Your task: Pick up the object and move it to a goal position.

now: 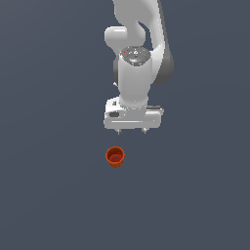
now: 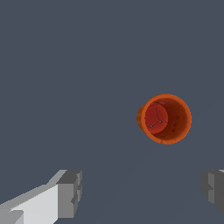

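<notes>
My white, jointed arm [image 1: 139, 49] reached down over a flat, dark slate-grey floor [image 1: 49, 195], and at its end my two-fingered pincer [image 1: 132, 131] pointed straight at that floor. The fingers stood wide apart with nothing between them. In the exterior view only their short grey tips showed beneath the broad white hand block [image 1: 132, 117]. In the wrist view the grey ribbed pad of one finger [image 2: 70, 193] sat at one side of the frame on its white mount, and the pad of the other finger [image 2: 213, 189] was cut off by the opposite edge, with bare floor filling the whole gap between them.

The small orange-red tapered cup [image 1: 115, 157] stood upright on the floor, mouth open to the camera, its darker red inside plain to see. In the exterior view it lay below my pincer in the picture and slightly toward the exterior view's left, clear of both fingertips and touching neither. In the wrist view the cup [image 2: 165, 118] appeared well apart from both pads, outside the line between them, nearer the cut-off finger than the other. Its faintly ribbed wall showed on one side, and two tiny pale specks marked its red bottom.
</notes>
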Controlling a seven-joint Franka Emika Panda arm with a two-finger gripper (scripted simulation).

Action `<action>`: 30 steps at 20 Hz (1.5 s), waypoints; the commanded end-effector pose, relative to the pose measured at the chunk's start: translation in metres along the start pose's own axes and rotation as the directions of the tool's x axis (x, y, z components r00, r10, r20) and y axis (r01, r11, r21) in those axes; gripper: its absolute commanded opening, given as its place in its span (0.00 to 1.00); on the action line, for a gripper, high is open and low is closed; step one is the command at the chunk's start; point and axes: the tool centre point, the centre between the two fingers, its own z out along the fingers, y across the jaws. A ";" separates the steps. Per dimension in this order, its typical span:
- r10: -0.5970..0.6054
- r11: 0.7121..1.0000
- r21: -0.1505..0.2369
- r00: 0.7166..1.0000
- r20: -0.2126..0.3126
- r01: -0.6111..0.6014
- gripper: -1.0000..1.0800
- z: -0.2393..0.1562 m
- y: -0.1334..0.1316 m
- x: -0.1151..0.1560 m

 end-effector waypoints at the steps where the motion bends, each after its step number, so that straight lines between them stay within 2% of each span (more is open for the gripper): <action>1: 0.000 1.000 0.000 1.000 0.000 0.000 0.62 0.000 0.000 0.000; 7: -0.027 1.000 0.007 1.000 -0.005 0.027 0.62 -0.005 -0.019 -0.001; 12: -0.034 0.999 0.005 0.999 -0.003 0.034 0.62 -0.005 -0.018 -0.001; 21: -0.167 0.985 -0.039 0.986 0.029 0.168 0.62 0.006 -0.015 -0.003; 26: -0.304 0.948 -0.079 0.950 0.074 0.310 0.62 0.018 -0.010 -0.004; 30: -0.437 0.886 -0.110 0.890 0.130 0.451 0.62 0.030 -0.004 -0.005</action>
